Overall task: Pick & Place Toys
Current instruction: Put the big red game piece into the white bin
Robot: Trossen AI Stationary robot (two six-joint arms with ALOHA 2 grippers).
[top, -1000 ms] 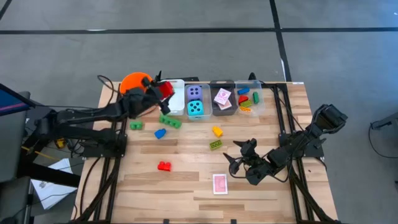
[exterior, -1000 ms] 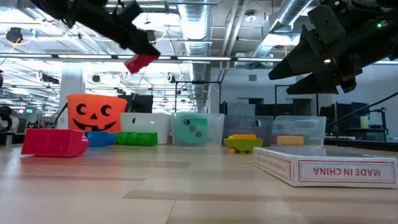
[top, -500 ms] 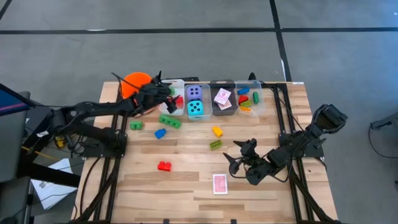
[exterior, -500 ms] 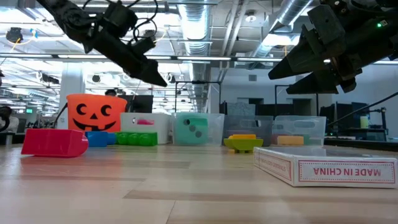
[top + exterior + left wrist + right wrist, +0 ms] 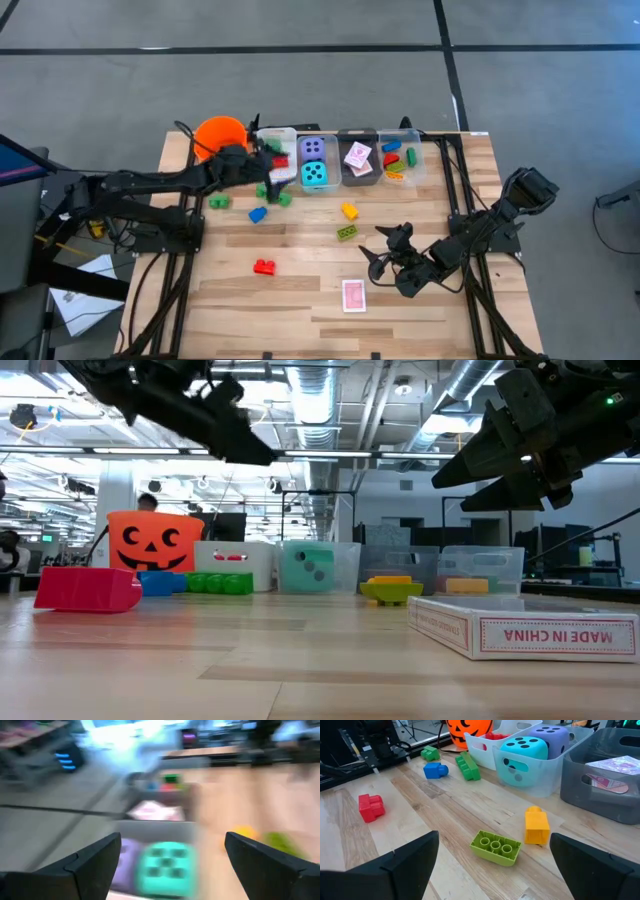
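progress: we saw teal dotted plastic die [image 5: 315,174] binned | loose: small red plastic brick [image 5: 264,266], pink-backed playing card [image 5: 353,295] | left end effector [image 5: 262,172] wide apart, empty | right end effector [image 5: 385,259] wide apart, empty

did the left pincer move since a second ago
Yes. In the high view the left pincer has pulled back from over the leftmost clear bin toward the table's middle, now beside the long green brick, open and empty.

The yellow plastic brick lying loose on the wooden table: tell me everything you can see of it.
The yellow plastic brick is small, glossy and blocky, with one round stud at one end. It lies on the bare wooden table in front of the row of clear plastic bins. It rests apart from the lime green studded brick beside it. No gripper touches it.
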